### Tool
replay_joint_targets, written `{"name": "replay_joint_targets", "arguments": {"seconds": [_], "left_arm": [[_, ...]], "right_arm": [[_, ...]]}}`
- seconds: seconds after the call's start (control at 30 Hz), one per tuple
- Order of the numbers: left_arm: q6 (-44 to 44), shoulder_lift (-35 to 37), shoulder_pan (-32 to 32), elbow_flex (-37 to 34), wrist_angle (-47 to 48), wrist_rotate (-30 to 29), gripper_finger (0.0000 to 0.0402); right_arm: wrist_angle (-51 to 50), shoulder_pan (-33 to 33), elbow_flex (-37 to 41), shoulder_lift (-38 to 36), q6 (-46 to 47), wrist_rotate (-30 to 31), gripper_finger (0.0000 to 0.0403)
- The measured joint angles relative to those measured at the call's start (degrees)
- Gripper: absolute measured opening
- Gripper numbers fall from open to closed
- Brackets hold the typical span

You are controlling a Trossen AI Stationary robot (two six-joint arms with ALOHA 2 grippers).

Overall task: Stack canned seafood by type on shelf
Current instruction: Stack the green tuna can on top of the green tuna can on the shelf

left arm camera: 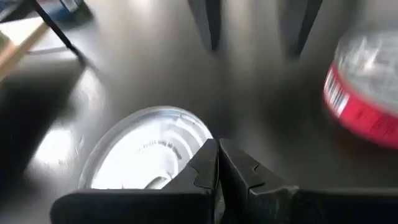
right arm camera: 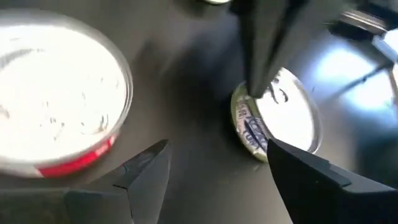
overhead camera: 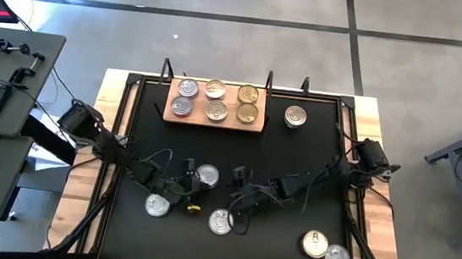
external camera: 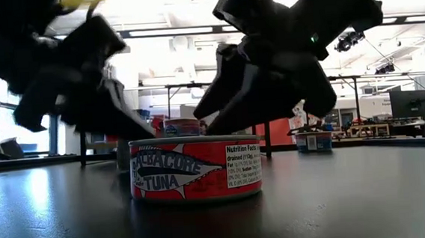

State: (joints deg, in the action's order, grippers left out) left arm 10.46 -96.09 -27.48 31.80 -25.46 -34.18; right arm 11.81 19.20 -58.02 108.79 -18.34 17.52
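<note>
Jaws of the left gripper [left arm camera: 217,163] are pressed fully together with nothing between them, poised just above a flat round silver-topped tin [left arm camera: 146,149] on the black bench [overhead camera: 297,153]. Across from it, the right gripper [right arm camera: 214,168] has its jaws spread wide and empty, hanging over the bench between a red-sided tin with a silver lid [right arm camera: 59,93] and another silver-topped tin [right arm camera: 280,118]. From the low camera, the red-sided tin [external camera: 195,167] reads as albacore tuna and stands on the bench beneath both arms. At the far edge, the light-brown wooden shelf board [overhead camera: 213,123] carries six tins in two rows, four silver-topped and two gold-topped, with one more silver tin [overhead camera: 295,116] just beside it. Other tins lie scattered nearer the arms.
</note>
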Motion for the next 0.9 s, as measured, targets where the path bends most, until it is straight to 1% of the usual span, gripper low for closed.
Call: {"name": "replay_joint_targets", "arguments": {"seconds": [0.1, 0.23, 0.47, 0.53, 0.67, 0.77, 0.83, 0.9], "left_arm": [[1.0, 2.4, 0.6, 0.1, -1.7, -0.1, 0.0002], [2.1, 4.9, 1.4, 0.1, -1.7, 0.4, 0.0001], [1.9, 5.4, 3.2, 0.1, -4.2, 3.3, 0.0001], [1.9, 5.4, 3.3, 0.1, -4.4, 3.3, 0.0001], [1.5, 5.4, 3.5, 0.1, -4.8, 3.3, 0.0000], [1.5, 5.4, 3.5, 0.1, -4.8, 3.3, 0.0000], [1.5, 5.4, 3.5, 0.1, -5.0, 2.7, 0.0000], [1.4, 5.8, 3.6, 0.1, -4.8, 2.2, 0.0001]], "right_arm": [[0.1, -0.1, 0.0, 0.0, -8.2, 1.3, 0.0261], [2.3, -0.8, 0.0, 0.0, -15.0, 5.0, 0.0261], [12.1, -2.9, 0.0, 3.8, -16.7, 5.2, 0.0261], [14.7, -3.2, 0.0, 5.0, -16.6, 6.4, 0.0261], [17.6, -3.5, 0.0, 6.8, -15.7, 6.9, 0.0254], [17.7, -3.5, 0.0, 6.8, -10.3, 7.7, 0.0222], [17.3, -3.5, 0.0, 6.8, -6.4, 9.1, 0.0185], [16.7, -3.4, 0.0, 6.8, -3.6, 8.8, 0.0139]]}}
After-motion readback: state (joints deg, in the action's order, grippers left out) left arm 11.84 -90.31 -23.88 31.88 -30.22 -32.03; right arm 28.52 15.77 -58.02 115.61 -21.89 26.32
